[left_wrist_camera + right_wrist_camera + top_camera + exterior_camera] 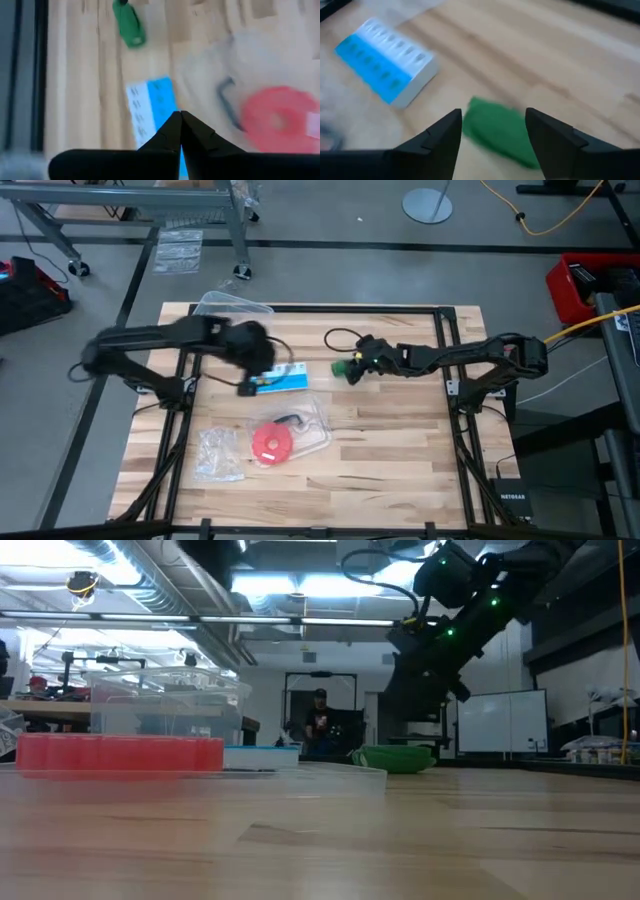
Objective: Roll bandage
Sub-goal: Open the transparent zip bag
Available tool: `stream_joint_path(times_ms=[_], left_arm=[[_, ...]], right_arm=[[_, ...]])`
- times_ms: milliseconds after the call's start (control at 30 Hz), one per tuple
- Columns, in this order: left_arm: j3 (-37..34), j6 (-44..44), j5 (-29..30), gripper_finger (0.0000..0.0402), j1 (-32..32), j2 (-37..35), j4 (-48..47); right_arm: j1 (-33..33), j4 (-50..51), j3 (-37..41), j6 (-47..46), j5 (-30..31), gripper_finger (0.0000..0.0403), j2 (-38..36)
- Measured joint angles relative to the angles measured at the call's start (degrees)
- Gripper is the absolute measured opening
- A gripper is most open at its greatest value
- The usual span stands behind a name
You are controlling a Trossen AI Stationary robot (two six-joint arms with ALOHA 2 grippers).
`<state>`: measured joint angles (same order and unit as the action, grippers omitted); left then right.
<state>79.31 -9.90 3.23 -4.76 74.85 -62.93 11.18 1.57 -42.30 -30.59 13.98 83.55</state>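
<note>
The bandage (345,368) is a small dark green bundle lying on the wooden table right of its middle. It also shows in the low view (395,758), the left wrist view (129,25) and the right wrist view (497,131). My right gripper (492,132) is open, just above the bundle, with one finger on either side of it. My left gripper (180,127) is shut and empty over the blue-and-white pill box (152,107), left of the bandage.
The pill box (280,380) lies left of the bandage. A red round disc (270,442) lies in a clear plastic tray toward the near side. A clear plastic box (232,307) stands at the far left and a crumpled clear bag (218,455) lies near left.
</note>
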Motion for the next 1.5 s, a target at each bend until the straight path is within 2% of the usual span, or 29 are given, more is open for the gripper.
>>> stream_joint_path(times_ms=[200, 367, 500, 633, 733, 867, 1000, 1233, 1500], left_arm=[[0.0, 22.6, -0.1, 0.0018, 4.4, -7.2, -11.7], [0.0, 37.0, -0.5, 0.0071, 9.2, -8.9, -15.7], [0.0, 43.9, -6.0, 0.0118, 13.3, -8.4, -18.6], [-0.2, 47.2, -11.8, 0.0139, 18.3, -7.9, -20.5], [-0.2, 48.1, -11.6, 0.0139, 23.1, -7.7, -23.2], [-0.3, 48.1, -5.0, 0.0128, 28.6, -7.3, -27.3], [-1.9, 49.2, 1.5, 0.012, 32.1, -7.5, -26.4], [-11.2, 51.8, 1.9, 0.0121, 35.7, -7.5, -24.6], [-23.4, 51.3, 1.6, 0.012, 37.1, -7.5, -11.8]], right_arm=[[-4.2, 0.4, 0.0, 1.9, -3.2, 0.0225, 0.0], [-8.6, -0.7, 0.0, 1.6, -3.1, 0.0225, 0.0], [-12.5, -2.0, 0.0, -0.8, -3.0, 0.0225, 0.0], [-16.9, -3.1, 0.0, -2.2, -0.5, 0.0225, 0.0], [-20.0, -5.1, 0.0, -2.6, 2.7, 0.0225, 0.0], [-23.2, -6.3, 0.0, -4.5, 5.9, 0.0225, 0.0], [-26.1, -6.6, 0.0, -6.8, 7.7, 0.0225, 0.0], [-30.6, -7.3, 0.0, -8.9, 11.3, 0.0225, 0.0], [-32.6, -8.1, 0.0, -11.5, 12.6, 0.0225, 0.0]])
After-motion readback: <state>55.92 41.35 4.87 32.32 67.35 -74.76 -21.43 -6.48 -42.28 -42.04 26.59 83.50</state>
